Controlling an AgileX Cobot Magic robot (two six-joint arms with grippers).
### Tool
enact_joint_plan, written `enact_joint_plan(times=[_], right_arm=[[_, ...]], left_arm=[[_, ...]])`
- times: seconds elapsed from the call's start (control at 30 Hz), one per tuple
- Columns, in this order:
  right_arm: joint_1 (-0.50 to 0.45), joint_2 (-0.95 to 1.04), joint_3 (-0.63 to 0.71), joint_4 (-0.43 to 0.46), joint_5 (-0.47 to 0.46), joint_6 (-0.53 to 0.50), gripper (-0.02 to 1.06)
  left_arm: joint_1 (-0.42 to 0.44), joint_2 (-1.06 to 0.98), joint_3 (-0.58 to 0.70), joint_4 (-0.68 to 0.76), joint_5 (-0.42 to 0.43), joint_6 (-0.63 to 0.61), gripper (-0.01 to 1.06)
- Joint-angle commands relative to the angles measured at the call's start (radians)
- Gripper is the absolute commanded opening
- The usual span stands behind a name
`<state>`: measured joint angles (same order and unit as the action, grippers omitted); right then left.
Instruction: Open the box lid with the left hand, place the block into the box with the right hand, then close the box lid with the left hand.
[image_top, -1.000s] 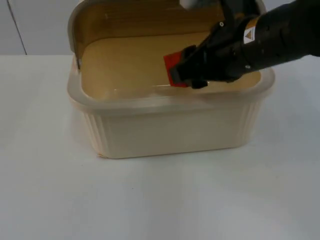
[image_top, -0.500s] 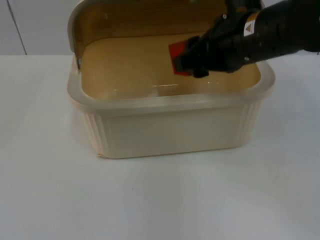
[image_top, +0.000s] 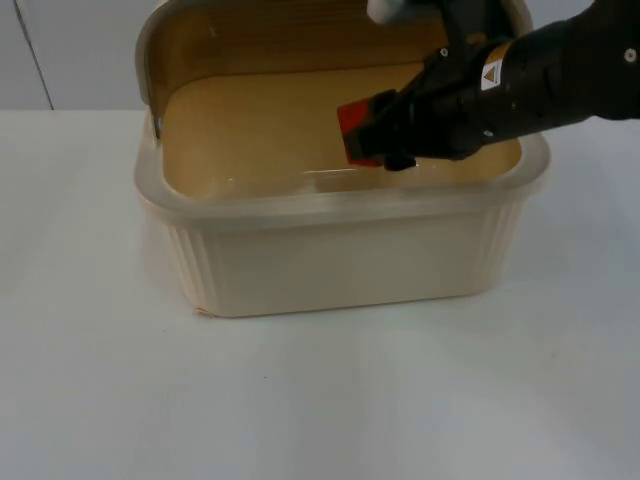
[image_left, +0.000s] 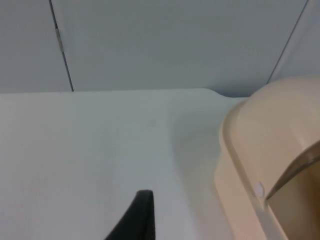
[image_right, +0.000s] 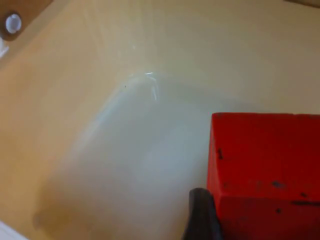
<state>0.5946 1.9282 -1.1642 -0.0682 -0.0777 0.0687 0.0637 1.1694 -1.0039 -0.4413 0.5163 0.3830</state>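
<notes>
While your right pincer (image_top: 372, 135) grips the red block (image_top: 356, 128) above the box (image_top: 340, 255) interior, lid (image_top: 260, 35) raised, your left pincer (image_left: 135, 220) waits beside the box; its state cannot be told.

Cream plastic box (image_top: 340, 250), ribbed outside, glossy within; lid (image_top: 300, 35) lined in a wood-grain look. Red block (image_right: 265, 175), matt paint chipped in dark specks. Smooth white counter (image_top: 300, 400). Matt black claw (image_top: 385, 135).
</notes>
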Motion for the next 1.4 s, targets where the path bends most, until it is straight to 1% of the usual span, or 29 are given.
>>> enact_joint_plan(times=[0.0,0.03,0.1,0.13,0.2,0.27,0.43,0.7,0.77,0.83,0.87,1.1,1.23,1.27,1.37], right_arm=[[-0.003,-0.002,-0.007,0.003,-0.024,-0.006,0.32],[-0.003,-0.002,-0.007,0.003,-0.024,-0.006,0.38],[-0.003,-0.002,-0.007,0.003,-0.026,-0.006,0.56],[-0.003,-0.002,-0.007,0.003,-0.026,-0.006,0.56],[-0.003,-0.002,-0.007,0.003,-0.026,-0.006,0.78],[-0.003,-0.002,-0.007,0.003,-0.036,-0.006,1.05],[-0.003,-0.002,-0.007,0.003,-0.043,-0.002,1.05],[-0.003,-0.002,-0.007,0.003,-0.039,0.061,1.05],[-0.003,-0.006,-0.007,-0.002,-0.027,0.066,1.05],[-0.003,-0.027,-0.007,-0.007,0.01,0.066,1.05],[-0.003,-0.027,-0.007,-0.007,0.01,0.066,1.05],[-0.003,-0.131,-0.007,-0.007,0.124,0.044,1.05],[-0.003,-0.235,-0.007,-0.009,0.291,0.001,1.05],[-0.003,-0.235,-0.007,-0.009,0.291,0.001,1.05],[-0.003,-0.318,-0.01,-0.011,0.398,-0.008,1.05]], left_arm=[[-0.005,-0.001,0.003,0.007,0.002,-0.007,1.02],[-0.005,-0.001,0.003,0.009,0.002,-0.007,1.02],[-0.005,-0.001,0.003,0.012,0.002,-0.007,1.02],[-0.005,-0.001,0.003,0.012,0.002,-0.007,1.02],[-0.005,-0.001,0.003,0.013,0.002,-0.007,1.02],[-0.005,-0.001,0.003,0.013,0.002,-0.007,1.02],[-0.005,-0.001,0.003,0.013,0.002,-0.007,1.02],[-0.005,-0.001,0.003,0.013,0.008,-0.007,1.02],[-0.005,-0.001,0.003,0.013,0.01,-0.007,1.02],[-0.005,-0.001,0.003,0.013,0.01,-0.007,1.02],[-0.005,-0.001,0.003,0.013,0.01,-0.007,1.02],[-0.005,-0.001,0.003,0.013,0.01,-0.007,1.02],[-0.005,-0.001,0.003,0.014,0.006,-0.007,1.02],[-0.005,-0.001,0.003,0.014,0.006,-0.007,1.02],[-0.005,-0.001,0.003,0.014,0.003,-0.007,1.02]])
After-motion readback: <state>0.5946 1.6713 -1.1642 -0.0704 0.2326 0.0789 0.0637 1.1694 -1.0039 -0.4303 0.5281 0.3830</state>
